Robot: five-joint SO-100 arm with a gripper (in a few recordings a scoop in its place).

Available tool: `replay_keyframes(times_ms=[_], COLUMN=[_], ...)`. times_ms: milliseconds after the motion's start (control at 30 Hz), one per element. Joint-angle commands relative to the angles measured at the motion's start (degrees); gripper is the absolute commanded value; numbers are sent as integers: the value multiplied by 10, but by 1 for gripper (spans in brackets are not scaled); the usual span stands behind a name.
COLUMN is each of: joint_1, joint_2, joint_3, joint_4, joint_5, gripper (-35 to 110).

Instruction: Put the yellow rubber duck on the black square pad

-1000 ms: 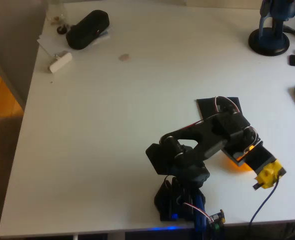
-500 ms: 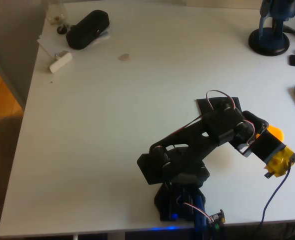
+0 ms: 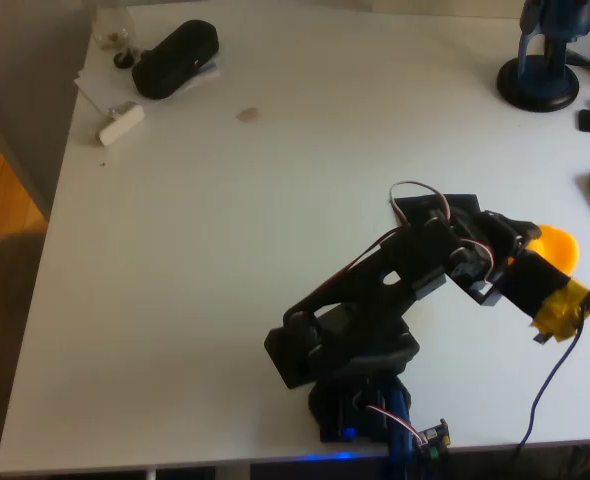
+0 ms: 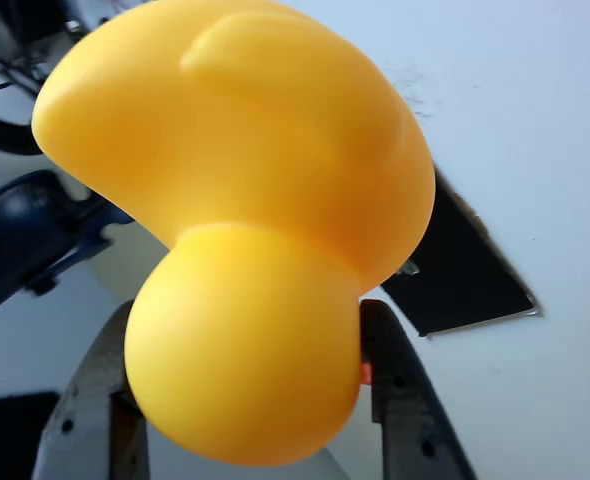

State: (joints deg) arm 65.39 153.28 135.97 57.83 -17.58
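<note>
- Jaws point(image 4: 245, 400) pinch the duck point(image 4: 245, 200) by its head, one finger point(image 4: 85, 400) on each side; in the wrist view the lower finger ends run off the bottom edge.
- Duck fills most of the wrist view, so its beak is nearly hidden: only a sliver of orange peeks out by the right finger, and no eye can be made out.
- At far left of the overhead view, a black case point(image 3: 175, 58) lies on some white paper near the table point(image 3: 225, 250) corner, with a small white block point(image 3: 120, 123) just below it; small items above the case are cut off by the top edge and too blurred to name.
- A faint brownish spot point(image 3: 247, 115) marks the table to the right of the case.
- The arm point(image 3: 395, 290) reaches right from its base at the near edge, covering much of the pad point(image 3: 462, 204), of which only the far strip shows.
- In the wrist view the pad point(image 4: 460, 270) appears as a dark corner to the right of the duck, partly behind it.
- In the overhead view the duck point(image 3: 555, 247) shows as an orange curve just past the arm's yellow-taped end, right of the pad; whether it touches the table cannot be told.
- A blue stand point(image 3: 541, 70) sits at the top right, its upper part cut off.
</note>
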Motion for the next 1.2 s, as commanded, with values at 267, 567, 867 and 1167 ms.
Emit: replay_keyframes(times_ms=[267, 567, 867, 1167], joint_1=[-101, -174, -245, -264], joint_2=[47, 47, 38, -40], joint_3=[-15, -15, -20, -22], joint_4=[-1, -2, -3, -34], joint_5=[-11, -4, -3, -3], gripper=[16, 16, 16, 16])
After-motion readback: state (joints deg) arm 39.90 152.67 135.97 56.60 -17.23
